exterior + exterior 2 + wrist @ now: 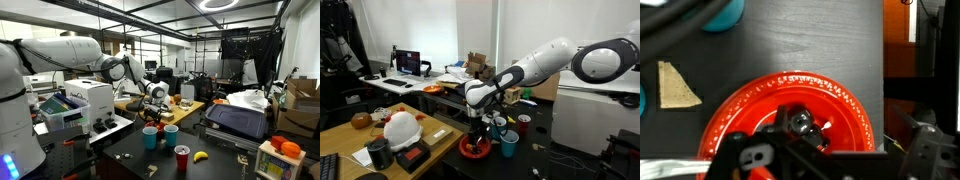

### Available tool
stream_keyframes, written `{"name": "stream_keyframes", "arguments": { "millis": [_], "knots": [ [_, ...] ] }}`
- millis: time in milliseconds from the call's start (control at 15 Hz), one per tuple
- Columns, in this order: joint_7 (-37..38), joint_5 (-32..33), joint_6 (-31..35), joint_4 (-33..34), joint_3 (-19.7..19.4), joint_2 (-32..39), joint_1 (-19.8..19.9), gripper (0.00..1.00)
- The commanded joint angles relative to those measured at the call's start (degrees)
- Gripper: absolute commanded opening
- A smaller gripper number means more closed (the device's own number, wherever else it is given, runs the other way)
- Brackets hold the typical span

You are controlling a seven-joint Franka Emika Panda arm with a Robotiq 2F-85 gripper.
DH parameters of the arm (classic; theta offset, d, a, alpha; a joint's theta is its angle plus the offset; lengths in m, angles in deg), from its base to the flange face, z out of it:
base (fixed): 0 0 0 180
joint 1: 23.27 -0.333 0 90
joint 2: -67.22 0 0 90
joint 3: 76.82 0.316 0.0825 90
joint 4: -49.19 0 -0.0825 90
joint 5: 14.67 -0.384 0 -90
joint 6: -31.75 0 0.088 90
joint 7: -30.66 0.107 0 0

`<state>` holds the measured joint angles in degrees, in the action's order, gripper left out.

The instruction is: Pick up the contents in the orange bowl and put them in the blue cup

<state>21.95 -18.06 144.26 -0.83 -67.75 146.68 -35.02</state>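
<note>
The orange bowl (pixel 835 115) fills the lower middle of the wrist view. A small dark, silvery object (pixel 800 122) lies in its centre. My gripper (pixel 800 145) hangs open just above the bowl, its black fingers straddling that object without touching it. In an exterior view the gripper (pixel 480 132) points down at a slant over the orange bowl (pixel 473 150) at the front of the dark table. The blue cup (pixel 508 146) stands upright right beside the bowl. It also shows in the other exterior view as the blue cup (pixel 150 138) below the gripper (pixel 154 108).
A red cup (pixel 523 124) and a teal cup (pixel 171 133) stand close by. A banana (pixel 200 156) lies on the table and a tan triangular scrap (pixel 676 85) lies left of the bowl. A white-and-orange dome (pixel 402 127) sits on the wooden desk.
</note>
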Motion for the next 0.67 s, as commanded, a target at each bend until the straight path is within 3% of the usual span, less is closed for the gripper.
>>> {"name": "stream_keyframes", "arguments": {
  "millis": [0, 333, 600],
  "knots": [
    [2.3, 0.6, 1.1, 2.6, -1.1, 1.9, -1.1, 1.00],
    [2.9, 2.6, 6.0, 2.5, -3.7, 3.2, -2.8, 1.00],
    [5.2, 3.1, 6.1, 2.0, -5.4, 3.3, -3.9, 1.00]
  ]
}}
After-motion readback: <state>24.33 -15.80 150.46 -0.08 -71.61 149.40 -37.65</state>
